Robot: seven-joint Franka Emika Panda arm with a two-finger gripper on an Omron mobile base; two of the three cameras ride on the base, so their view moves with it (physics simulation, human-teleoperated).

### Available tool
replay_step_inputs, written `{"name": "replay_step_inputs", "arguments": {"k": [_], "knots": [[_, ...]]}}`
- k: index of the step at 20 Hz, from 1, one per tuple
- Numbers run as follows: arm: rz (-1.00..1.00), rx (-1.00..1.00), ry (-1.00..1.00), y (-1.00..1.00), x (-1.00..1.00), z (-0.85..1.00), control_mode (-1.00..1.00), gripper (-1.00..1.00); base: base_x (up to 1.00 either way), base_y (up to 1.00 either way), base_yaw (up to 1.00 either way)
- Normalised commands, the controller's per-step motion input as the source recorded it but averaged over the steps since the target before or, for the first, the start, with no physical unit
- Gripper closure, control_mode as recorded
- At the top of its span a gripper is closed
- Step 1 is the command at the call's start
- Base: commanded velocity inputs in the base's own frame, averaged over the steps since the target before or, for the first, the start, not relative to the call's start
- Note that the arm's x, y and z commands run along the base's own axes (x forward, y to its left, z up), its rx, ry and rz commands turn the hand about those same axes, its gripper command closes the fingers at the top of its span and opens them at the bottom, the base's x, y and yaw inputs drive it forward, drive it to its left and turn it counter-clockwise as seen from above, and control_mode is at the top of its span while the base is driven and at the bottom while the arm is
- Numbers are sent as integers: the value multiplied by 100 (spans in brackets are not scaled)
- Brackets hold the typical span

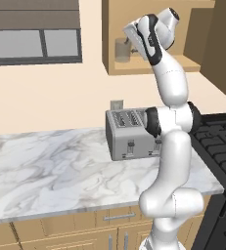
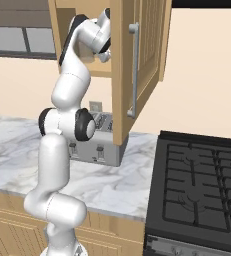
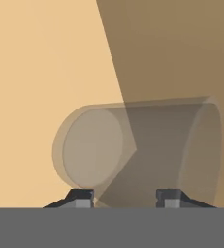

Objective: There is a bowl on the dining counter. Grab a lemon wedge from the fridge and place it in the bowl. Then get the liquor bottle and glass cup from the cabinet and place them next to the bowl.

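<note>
Up on the cabinet (image 1: 153, 68) shelf stands the cup (image 1: 122, 51); fingers (image 3: 124, 199) sit partly closed on either side of it, contact not clear. Below, a toaster (image 1: 129, 134) rests on the bench (image 1: 51, 171).

One glass cup (image 1: 122, 51), one toaster (image 1: 129, 133), one stove (image 2: 199, 187), maybe one window (image 1: 33, 44).
</note>
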Motion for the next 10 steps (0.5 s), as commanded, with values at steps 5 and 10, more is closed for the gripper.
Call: {"name": "replay_step_inputs", "arguments": {"k": [5, 10], "knots": [[0, 0, -4, 11, -9, 0, -100, 100, 0, 0, 0], [0, 0, -19, 15, -59, 0, -100, 100, 0, 0, 0]]}}
